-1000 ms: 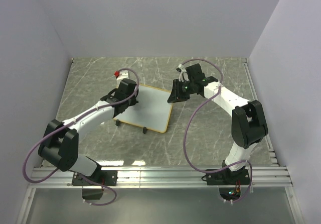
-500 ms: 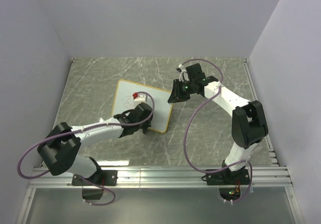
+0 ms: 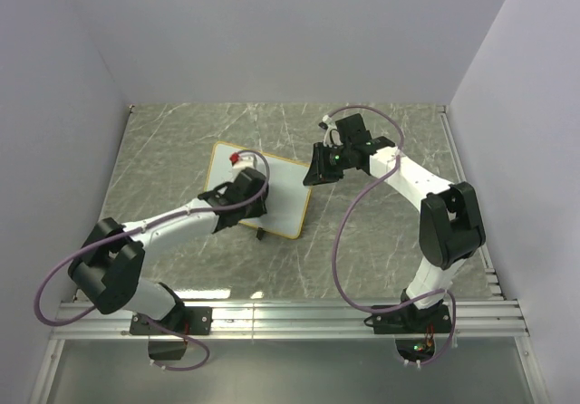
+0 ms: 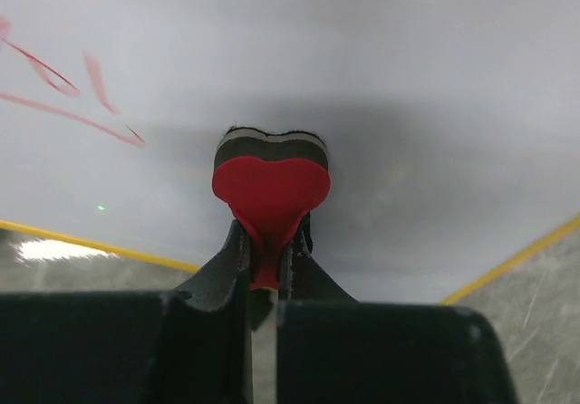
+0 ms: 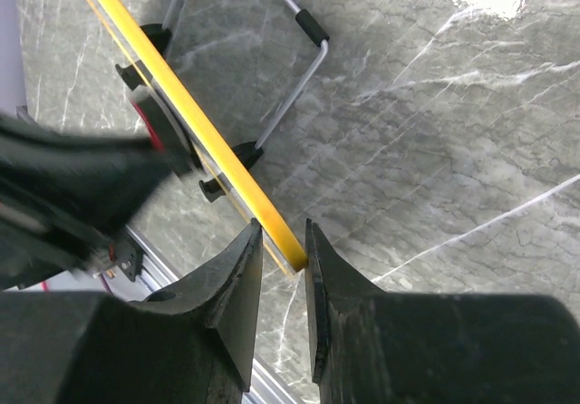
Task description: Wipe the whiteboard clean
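Grey marbled tabletop (image 3: 390,132), plain pale walls, nothing else lying around. The whiteboard (image 3: 285,200) sits left of centre, tilted up on its wire stand (image 5: 304,69).

Right gripper (image 5: 283,241): fingers closed on the board's yellow frame (image 5: 181,119) at its right corner. My read is that it's bracing the board so wiping doesn't push it around or fold the stand.

Left gripper (image 4: 265,245): fingers clamped on the narrow waist of the red eraser (image 4: 270,187), dark felt side facing the white surface. It looks pressed flat, but I'm judging contact from the shadow only. Red marks (image 4: 54,82) sit up and to the left of the pad, so the job isn't finished.

Blind spots:
- The left arm covers the board's near-left part in the top view.
- The wrist view crops the scribble, so its full extent is unknown.
- The dark blur at the left of the right wrist view is the left gripper with the eraser.
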Robot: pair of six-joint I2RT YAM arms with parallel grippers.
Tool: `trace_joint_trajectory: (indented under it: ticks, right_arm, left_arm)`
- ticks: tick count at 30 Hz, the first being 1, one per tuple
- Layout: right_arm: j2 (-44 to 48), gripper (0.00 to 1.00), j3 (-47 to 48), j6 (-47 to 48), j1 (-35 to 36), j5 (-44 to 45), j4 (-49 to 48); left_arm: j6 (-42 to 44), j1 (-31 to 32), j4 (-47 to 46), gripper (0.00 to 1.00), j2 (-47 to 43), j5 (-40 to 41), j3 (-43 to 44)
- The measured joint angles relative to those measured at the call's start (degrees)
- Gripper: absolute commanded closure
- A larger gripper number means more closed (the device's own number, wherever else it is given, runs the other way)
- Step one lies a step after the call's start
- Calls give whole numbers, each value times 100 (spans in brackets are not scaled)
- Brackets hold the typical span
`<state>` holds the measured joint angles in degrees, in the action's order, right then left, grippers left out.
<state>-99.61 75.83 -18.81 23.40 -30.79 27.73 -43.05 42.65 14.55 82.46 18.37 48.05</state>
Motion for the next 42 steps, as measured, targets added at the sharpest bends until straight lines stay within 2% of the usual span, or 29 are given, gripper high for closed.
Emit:
trace_joint_trajectory:
  ticks: [7, 14, 18, 25, 29, 35, 42]
  right_arm:
    - [157, 100, -125, -28, 22, 79, 15]
    - [284, 100, -247, -66, 35, 122, 20]
    - [323, 100, -317, -96, 35, 122, -2]
    - [326, 100, -321, -131, 35, 118, -9]
    - [326, 100, -319, -138, 35, 120, -4]
    - [313, 100, -286, -162, 70, 127, 28]
    - [308, 100, -275, -195, 85, 164, 39]
  left_arm:
    - [391, -1143, 11, 100, 125, -92, 737]
    - [627, -1790, -4, 100, 184, -179, 881]
    - [640, -1840, -188, 100, 131, -282, 680]
    - [417, -1803, -595, 100, -457, -684, -455]
    - [302, -1578, -678, 100, -597, -793, -789]
    - [286, -1261, -691, 100, -590, -809, -776]
    - [540, -1692, -479, 100, -208, -957, -22]
